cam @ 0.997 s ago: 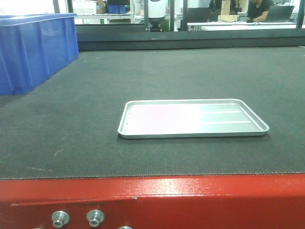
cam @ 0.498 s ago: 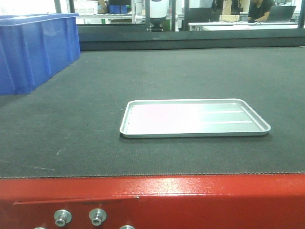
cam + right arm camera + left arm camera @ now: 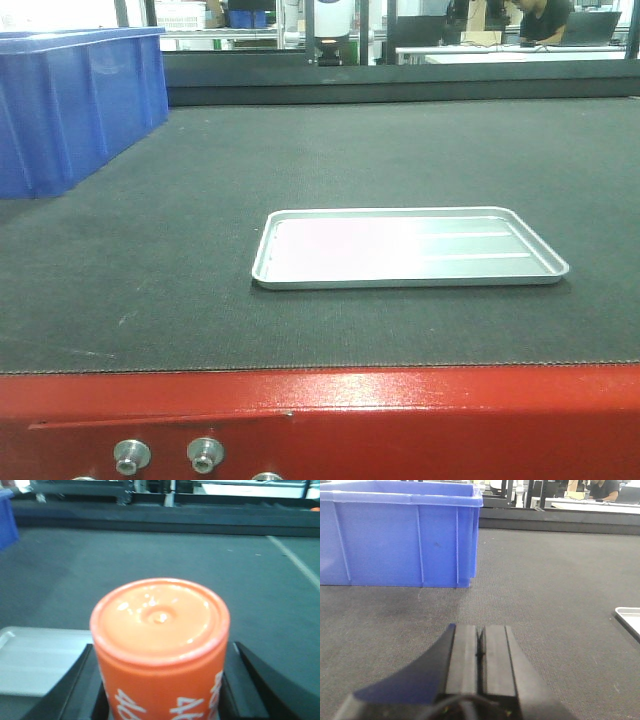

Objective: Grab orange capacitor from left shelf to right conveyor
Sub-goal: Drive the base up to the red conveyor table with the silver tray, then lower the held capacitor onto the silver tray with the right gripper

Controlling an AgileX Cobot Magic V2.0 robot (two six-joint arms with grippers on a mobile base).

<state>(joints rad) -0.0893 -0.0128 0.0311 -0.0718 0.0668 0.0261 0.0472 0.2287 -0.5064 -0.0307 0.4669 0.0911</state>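
Observation:
The orange capacitor (image 3: 160, 625) fills the right wrist view, upright, with white print on its side and a flat glossy top. My right gripper (image 3: 162, 649) is shut on it, a black finger on each side, above the dark belt of the right conveyor (image 3: 150, 560). In the left wrist view my left gripper (image 3: 481, 635) is shut with nothing in it, low over the belt (image 3: 545, 580). The front view shows the belt (image 3: 300, 150) and its red front frame (image 3: 420, 420) with metal bolts, but neither gripper. The left shelf is out of view.
A shallow silver tray (image 3: 408, 247) lies on the belt at centre right; its corner (image 3: 40, 660) shows just left of the capacitor, and its edge (image 3: 630, 617) shows to the left gripper's right. A blue plastic bin (image 3: 70, 100) stands at the belt's left, ahead of the left gripper (image 3: 395, 535).
The front view has shifted a little, so the tray and bin sit slightly further right in the picture. Nothing on the belt has moved.

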